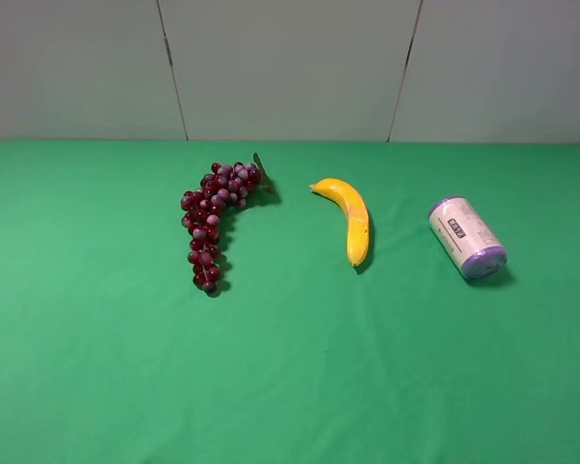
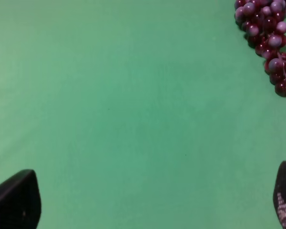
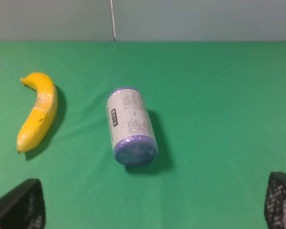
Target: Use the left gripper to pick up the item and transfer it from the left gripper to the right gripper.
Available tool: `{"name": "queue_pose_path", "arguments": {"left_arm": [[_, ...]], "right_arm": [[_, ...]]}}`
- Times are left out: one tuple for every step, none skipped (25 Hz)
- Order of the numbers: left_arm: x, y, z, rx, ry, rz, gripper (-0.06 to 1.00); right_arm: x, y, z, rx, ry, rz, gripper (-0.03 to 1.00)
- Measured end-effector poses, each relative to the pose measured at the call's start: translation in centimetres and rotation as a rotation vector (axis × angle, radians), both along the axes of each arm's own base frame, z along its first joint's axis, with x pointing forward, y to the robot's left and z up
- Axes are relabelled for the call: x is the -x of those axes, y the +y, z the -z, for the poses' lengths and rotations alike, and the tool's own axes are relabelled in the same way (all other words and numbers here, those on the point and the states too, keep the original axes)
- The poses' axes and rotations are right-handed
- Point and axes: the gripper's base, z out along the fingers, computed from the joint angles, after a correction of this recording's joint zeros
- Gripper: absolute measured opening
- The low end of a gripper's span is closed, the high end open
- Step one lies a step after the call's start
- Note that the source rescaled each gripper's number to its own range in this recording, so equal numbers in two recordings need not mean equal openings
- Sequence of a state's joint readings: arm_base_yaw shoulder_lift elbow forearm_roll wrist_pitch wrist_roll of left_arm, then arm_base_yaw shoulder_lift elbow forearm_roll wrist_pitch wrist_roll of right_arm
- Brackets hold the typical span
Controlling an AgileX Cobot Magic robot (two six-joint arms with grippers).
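1. As we look down from the high camera, a green cloth (image 1: pixel 97 367) covers the table, and neither of our arms shows in that view.
2. On the left lies a dark red grape bunch (image 1: pixel 216 222), its stem end toward the back wall.
3. Our left gripper (image 2: pixel 152 202) hangs over bare cloth with its fingers (image 2: pixel 16 200) spread wide, holding nothing; the grapes sit near it at the edge of its wrist view.
4. In the middle lies a banana (image 1: pixel 349 218), apart from the grapes.
5. To the right lies the roll (image 1: pixel 466 237) on its side, one purple end facing us, well apart from the banana.
6. Our right gripper (image 3: pixel 152 207) is spread too and empty, with the roll lying ahead of it, untouched.
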State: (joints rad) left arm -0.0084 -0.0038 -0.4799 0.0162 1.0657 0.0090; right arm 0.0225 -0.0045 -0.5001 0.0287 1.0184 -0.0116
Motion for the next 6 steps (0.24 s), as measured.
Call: {"name": "queue_pose_path", "arguments": {"left_arm": [[0.0, 0.0, 0.0, 0.0, 0.0, 0.0, 0.94], [0.0, 0.0, 0.0, 0.0, 0.0, 0.0, 0.94], [0.0, 0.0, 0.0, 0.0, 0.0, 0.0, 0.94], [0.0, 0.0, 0.0, 0.0, 0.0, 0.0, 0.94], [0.0, 0.0, 0.0, 0.0, 0.0, 0.0, 0.94], [0.0, 0.0, 0.0, 0.0, 0.0, 0.0, 0.94]], "right_arm": [[0.0, 0.0, 0.0, 0.0, 0.0, 0.0, 1.0], [0.0, 0.0, 0.0, 0.0, 0.0, 0.0, 1.0], [0.0, 0.0, 0.0, 0.0, 0.0, 0.0, 1.0], [0.0, 0.0, 0.0, 0.0, 0.0, 0.0, 1.0], [0.0, 0.0, 0.0, 0.0, 0.0, 0.0, 1.0], [0.0, 0.0, 0.0, 0.0, 0.0, 0.0, 1.0]]}}
